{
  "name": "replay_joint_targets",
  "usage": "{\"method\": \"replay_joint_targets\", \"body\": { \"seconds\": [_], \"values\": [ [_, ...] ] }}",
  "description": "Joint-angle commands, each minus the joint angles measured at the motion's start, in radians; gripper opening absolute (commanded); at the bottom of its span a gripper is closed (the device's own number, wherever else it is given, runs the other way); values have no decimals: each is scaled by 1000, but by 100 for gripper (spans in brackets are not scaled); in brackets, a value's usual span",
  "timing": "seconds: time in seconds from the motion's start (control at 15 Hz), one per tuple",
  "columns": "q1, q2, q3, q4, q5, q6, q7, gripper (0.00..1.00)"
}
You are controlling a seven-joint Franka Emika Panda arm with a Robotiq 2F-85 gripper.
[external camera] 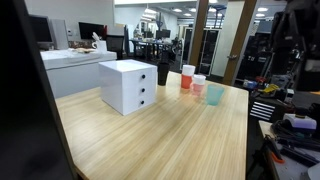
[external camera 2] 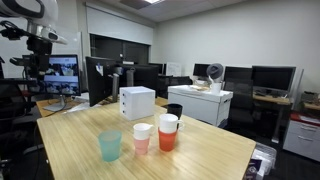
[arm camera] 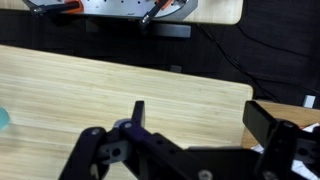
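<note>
the gripper hangs over the wooden table with its jaws spread wide and nothing between them, only bare wood beneath. one of its fingers stands dark near the middle of the wrist view, and the other sits blocky towards that view's right side. nearest to the jaws is the teal cup. in the wrist view only a sliver of teal shows at the far edge (too little to tell more), well apart from the nearer finger and untouched. farther from the jaws a pink cup and an orange cup stand upright in a row, just beside each other. a black cup stands past the orange one, and a white drawer unit sits near it, well apart from the jaws.
</note>
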Motion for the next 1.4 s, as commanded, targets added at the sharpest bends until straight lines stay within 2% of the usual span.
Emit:
{"method": "replay_joint_targets", "body": {
  "seconds": [0.0,0.47,0.93,1.33],
  "values": [
    [-32,-39,-33,-50,-36,48,-37,100],
    [-105,-48,-115,-79,-142,134,-78,100],
    [-174,-44,-219,-78,-184,184,-179,100],
    [-293,-10,-306,-65,-286,228,-196,100]
  ]
}}
